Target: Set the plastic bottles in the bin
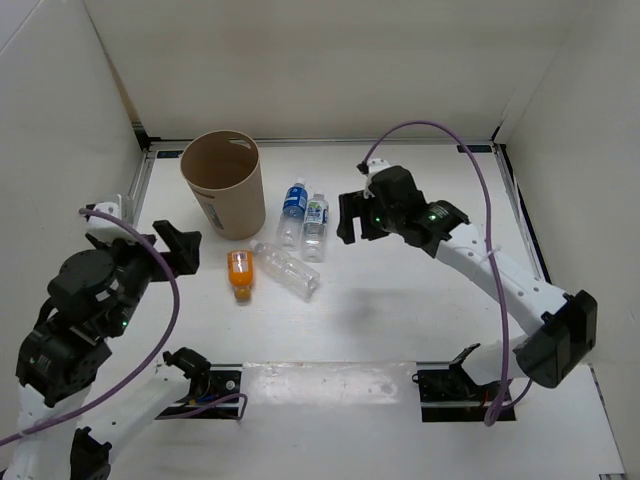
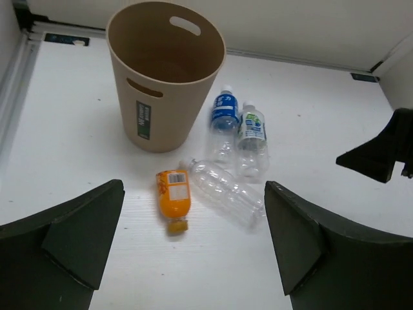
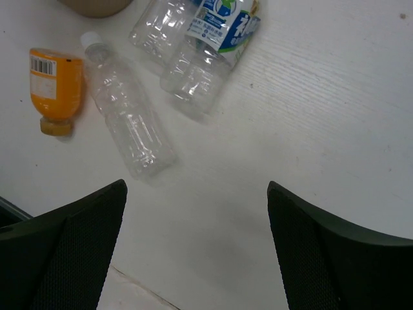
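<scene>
From above, the bin (image 1: 222,180) stands on the desk (image 1: 420,300) with all four bottles outside it. The blue bottle (image 1: 293,210) is just right of the bin, and the green bottle (image 1: 316,225) is side by side with it, farther from the bin. The clear bottle (image 1: 288,270) lies on its side on the bin's near side, just beside the orange bottle (image 1: 240,275). The left tool (image 1: 185,248) hangs wide and empty near the bin's left; the right tool (image 1: 358,222) is wide too, beyond the green bottle. The left wrist view looks through the wide left tool (image 2: 193,194) at the bin (image 2: 161,110), with the orange bottle (image 2: 172,197) and clear bottle (image 2: 226,190) lying nearest. The right wrist view shows the right tool (image 3: 197,190) wide above bare desk, the clear bottle (image 3: 129,119) and orange bottle (image 3: 57,87) between it and the bin (image 3: 97,6).
</scene>
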You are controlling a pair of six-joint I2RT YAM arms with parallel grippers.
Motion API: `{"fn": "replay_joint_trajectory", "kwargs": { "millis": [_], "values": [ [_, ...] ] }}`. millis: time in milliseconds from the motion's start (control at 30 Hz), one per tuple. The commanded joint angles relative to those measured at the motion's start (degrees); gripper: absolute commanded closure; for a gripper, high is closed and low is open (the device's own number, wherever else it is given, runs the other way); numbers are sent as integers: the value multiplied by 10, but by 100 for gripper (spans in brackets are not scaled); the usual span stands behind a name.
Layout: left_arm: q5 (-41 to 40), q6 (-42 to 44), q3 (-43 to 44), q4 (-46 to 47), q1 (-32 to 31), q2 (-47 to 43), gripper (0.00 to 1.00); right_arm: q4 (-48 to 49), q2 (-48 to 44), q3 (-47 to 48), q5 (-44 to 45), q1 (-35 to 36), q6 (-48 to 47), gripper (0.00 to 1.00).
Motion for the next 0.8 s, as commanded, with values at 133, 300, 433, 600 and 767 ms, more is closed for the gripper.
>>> {"fn": "replay_joint_trajectory", "kwargs": {
  "millis": [133,300,433,600,767],
  "values": [
    [-23,101,-32,-119,-2,15,0,-20,121,114,23,34,23,10],
    [-29,92,-162,-41,-8,-70,0,-55,204,190,72,104,-49,10],
    [-127,43,-199,-46,7,-104,0,-105,275,259,94,157,-84,10],
    [-116,46,-201,-52,8,-118,0,-154,363,330,67,169,-108,10],
    [-126,41,-205,-53,8,-132,0,-154,378,318,-3,162,-115,10]
  ]
}}
